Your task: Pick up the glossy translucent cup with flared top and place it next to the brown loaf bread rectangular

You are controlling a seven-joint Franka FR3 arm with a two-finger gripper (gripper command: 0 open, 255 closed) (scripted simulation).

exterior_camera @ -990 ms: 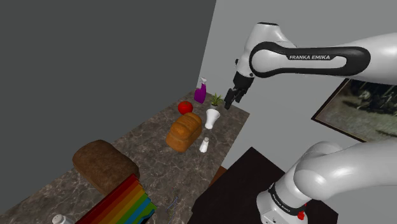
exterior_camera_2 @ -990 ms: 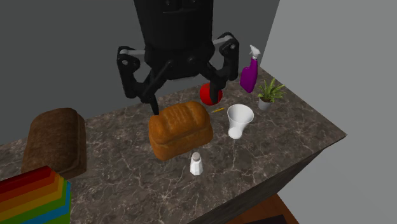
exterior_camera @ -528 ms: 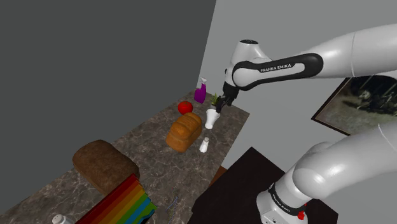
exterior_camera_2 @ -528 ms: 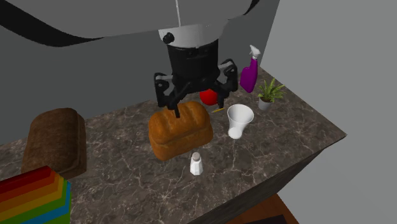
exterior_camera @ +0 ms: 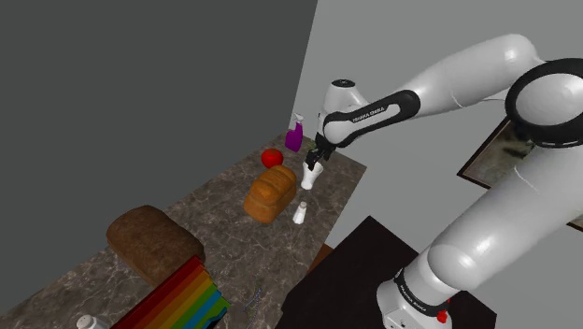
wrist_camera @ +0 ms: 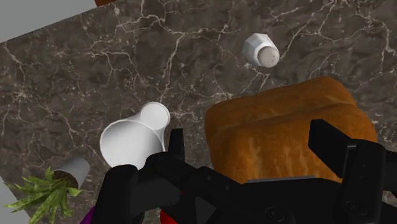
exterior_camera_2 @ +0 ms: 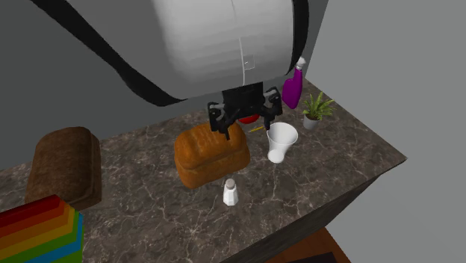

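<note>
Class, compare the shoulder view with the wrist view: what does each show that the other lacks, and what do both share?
Shoulder view's extras: the dark loaf, the rainbow-striped block, the white arm and its stand. Wrist view's extra: a look down into the cup. Shared: that cup, the orange-brown loaf, the white shaker, the marbled worktop and the open pincer.
</note>
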